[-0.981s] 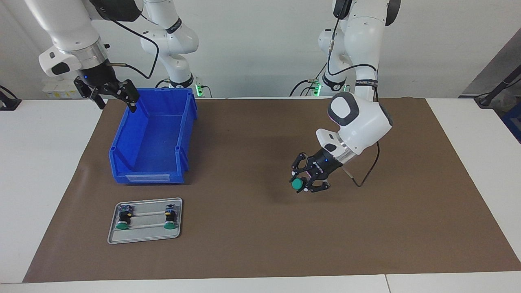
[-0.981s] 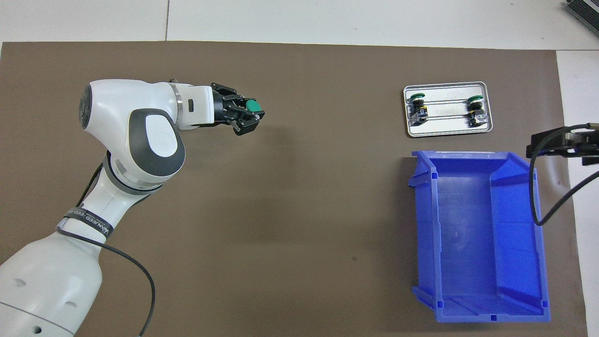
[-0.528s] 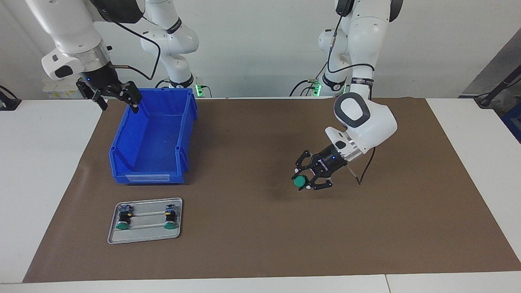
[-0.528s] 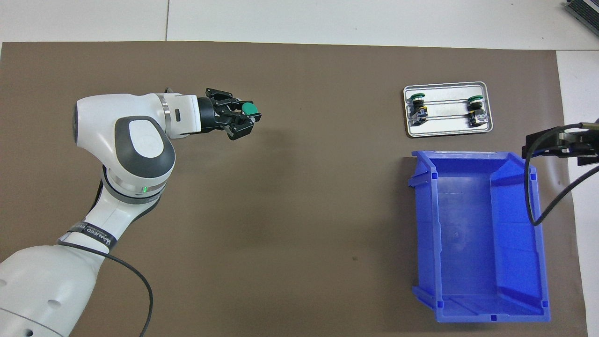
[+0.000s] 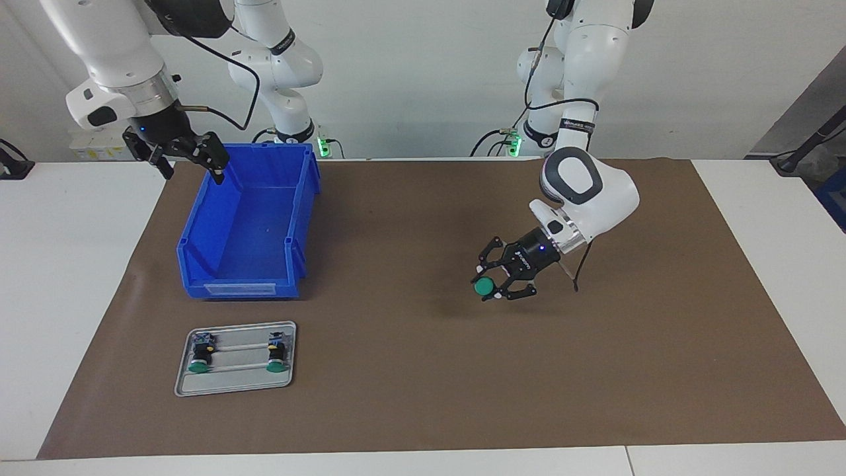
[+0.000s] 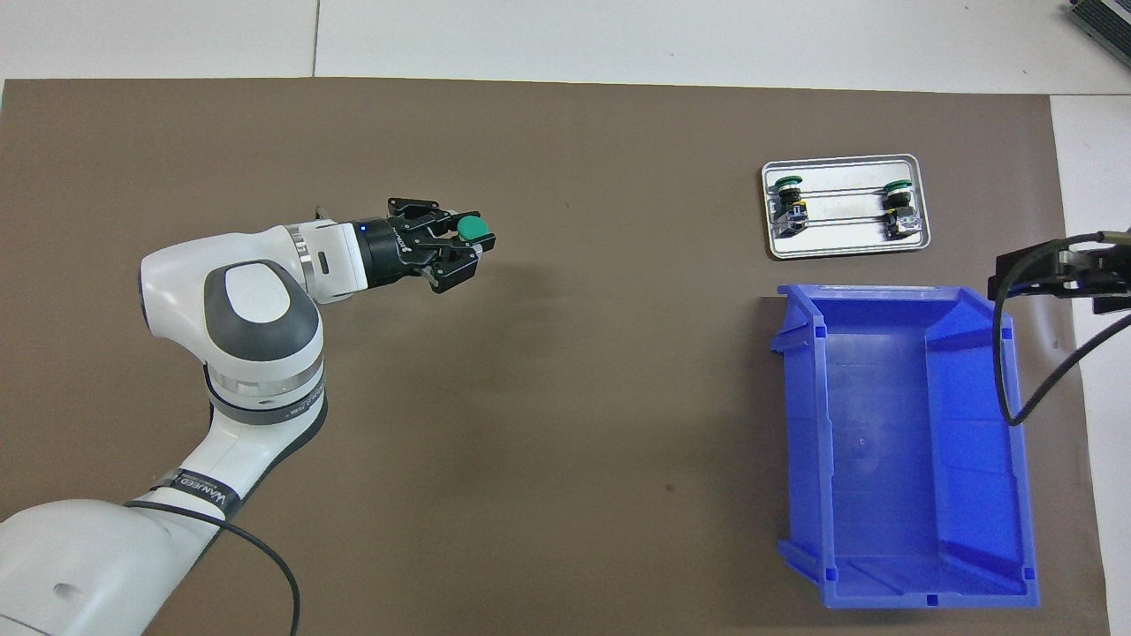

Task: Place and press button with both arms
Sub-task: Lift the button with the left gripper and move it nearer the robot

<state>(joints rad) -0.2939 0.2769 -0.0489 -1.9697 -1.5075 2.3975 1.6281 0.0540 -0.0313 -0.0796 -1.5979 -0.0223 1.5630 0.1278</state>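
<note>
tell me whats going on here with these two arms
The left gripper is shut on a green push-button, held in the air over the brown mat, green cap pointing away from the wrist. The right gripper waits open above a corner of the empty blue bin. Two more buttons lie in a small metal tray, farther from the robots than the bin.

legible text — one item only: a black band (image 6: 196, 490) around the left arm carries white lettering, partly readable as "wanjeed". the blue bin (image 5: 246, 225) bears a pale label (image 5: 241, 288) on its end wall — print too small to read. no other markings readable.
</note>
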